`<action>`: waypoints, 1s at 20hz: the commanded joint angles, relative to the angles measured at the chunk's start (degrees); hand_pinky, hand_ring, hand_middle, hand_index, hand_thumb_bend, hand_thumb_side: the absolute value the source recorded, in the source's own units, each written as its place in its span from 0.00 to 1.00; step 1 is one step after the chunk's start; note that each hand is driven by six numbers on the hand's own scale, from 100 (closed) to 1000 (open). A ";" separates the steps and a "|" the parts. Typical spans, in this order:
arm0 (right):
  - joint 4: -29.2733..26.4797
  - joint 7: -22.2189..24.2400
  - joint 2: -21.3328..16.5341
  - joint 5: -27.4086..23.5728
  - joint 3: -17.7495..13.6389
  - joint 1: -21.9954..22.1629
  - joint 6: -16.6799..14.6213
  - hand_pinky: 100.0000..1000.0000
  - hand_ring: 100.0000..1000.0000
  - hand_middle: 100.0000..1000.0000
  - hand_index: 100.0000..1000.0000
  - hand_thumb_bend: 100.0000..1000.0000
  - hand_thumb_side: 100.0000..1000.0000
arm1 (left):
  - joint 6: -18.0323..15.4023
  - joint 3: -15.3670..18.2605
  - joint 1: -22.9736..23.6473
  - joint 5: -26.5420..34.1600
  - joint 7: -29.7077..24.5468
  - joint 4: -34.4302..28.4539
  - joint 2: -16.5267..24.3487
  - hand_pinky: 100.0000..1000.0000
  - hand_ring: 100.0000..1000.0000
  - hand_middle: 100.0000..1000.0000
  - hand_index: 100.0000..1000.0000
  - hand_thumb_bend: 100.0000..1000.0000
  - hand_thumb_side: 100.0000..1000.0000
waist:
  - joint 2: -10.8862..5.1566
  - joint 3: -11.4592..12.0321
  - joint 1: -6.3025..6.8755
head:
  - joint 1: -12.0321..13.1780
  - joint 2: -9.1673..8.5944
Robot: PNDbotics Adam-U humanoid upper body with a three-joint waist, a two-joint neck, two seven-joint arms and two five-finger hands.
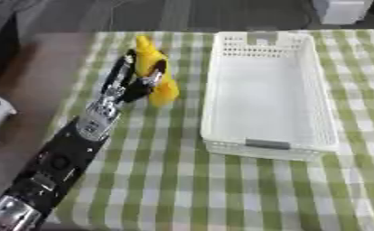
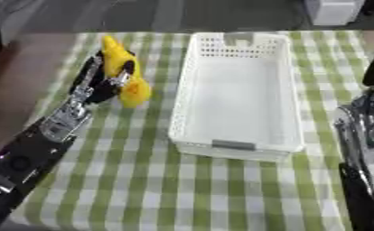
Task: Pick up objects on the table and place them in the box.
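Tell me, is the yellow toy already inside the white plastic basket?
No, the yellow toy is left of the white plastic basket, over the checked cloth, with the left hand curled round it.

A: What is the object to be picked up?
B: A bright yellow toy (image 1: 157, 74), upright, its narrow end pointing away, held above the checked cloth just left of the box.
A: And the box?
B: A white perforated plastic basket (image 1: 268, 146), rectangular, open-topped, nothing inside it.
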 commanded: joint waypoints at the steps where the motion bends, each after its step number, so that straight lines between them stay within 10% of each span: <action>1: -0.75 -0.23 -1.31 0.39 -0.33 0.05 0.21 0.35 0.59 0.66 0.73 0.00 0.94 | 1.05 0.34 -2.63 -1.59 0.77 -1.00 1.67 0.00 0.00 0.00 0.23 0.00 0.50 | -1.17 0.31 0.09 | 1.36 -0.21; 20: -0.75 -0.31 -1.28 0.48 -0.35 0.25 0.41 0.35 0.59 0.65 0.73 0.00 0.94 | 2.75 0.44 -9.22 -10.60 4.02 1.33 -0.43 0.00 0.00 0.00 0.20 0.00 0.51 | -1.58 0.50 0.43 | 3.09 -5.68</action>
